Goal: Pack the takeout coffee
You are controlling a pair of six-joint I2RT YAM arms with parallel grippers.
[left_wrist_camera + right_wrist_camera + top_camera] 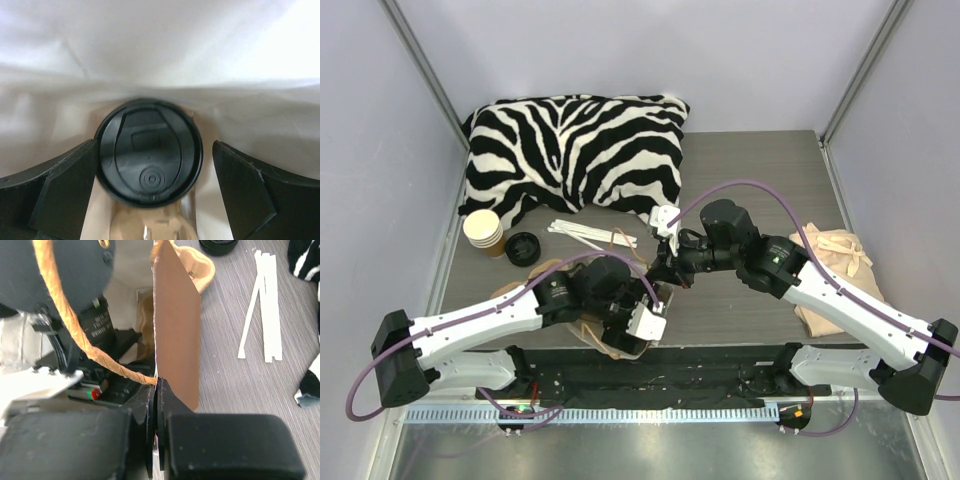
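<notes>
Left gripper point(155, 150), mine: released, jaws wide beside small brown kraft paper cup with round black plastic lid point(149, 167), inside brown paper bag point(175, 335) that my right gripper point(158, 390) clenches open. Likely light, thin-walled, crushable; grasp gently below lid.

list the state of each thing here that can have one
takeout coffee: lid on, upright inside the paper bag, not gripped
paper bag: open, one wall pinched at its edge
left gripper: open, fingers either side of the coffee
right gripper: shut on the bag's edge
loose lid: on no cup, lying on the table
cup stack: nested, lidless
</notes>
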